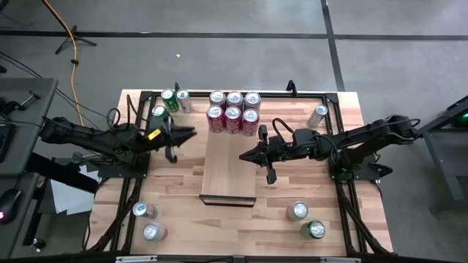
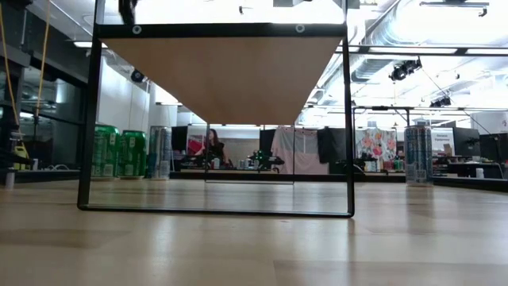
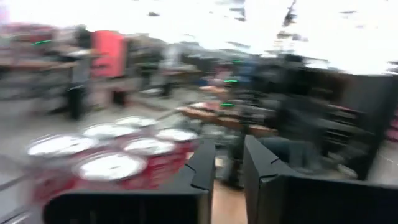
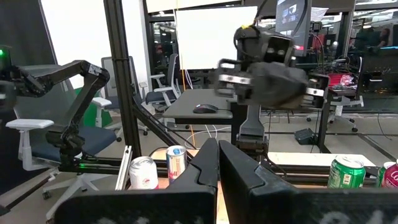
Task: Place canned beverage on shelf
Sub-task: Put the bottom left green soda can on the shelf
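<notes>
Item: left gripper [image 1: 191,133], fingers all but closed on nothing, hovering just off the shelf's left edge, aimed at about three o'clock.

Item: shelf [image 1: 229,164], long axis running six to twelve o'clock on the table [image 1: 183,190], top bare but for the red cans.

Item: right gripper [image 1: 245,155], clenched and empty, over the shelf's right edge, pointing at nine o'clock.

Item: red cans [image 1: 232,112], six clustered at the shelf's twelve o'clock end, upright. From the left gripper they lie at about one o'clock, near; judged the nearer arm.

Item: green and silver cans [image 1: 170,101], at twelve o'clock from the left gripper.

View note: the high view gives the layout; the left wrist view alone shows the red can tops [image 3: 112,165] close ahead of its fingers [image 3: 202,168].
</notes>
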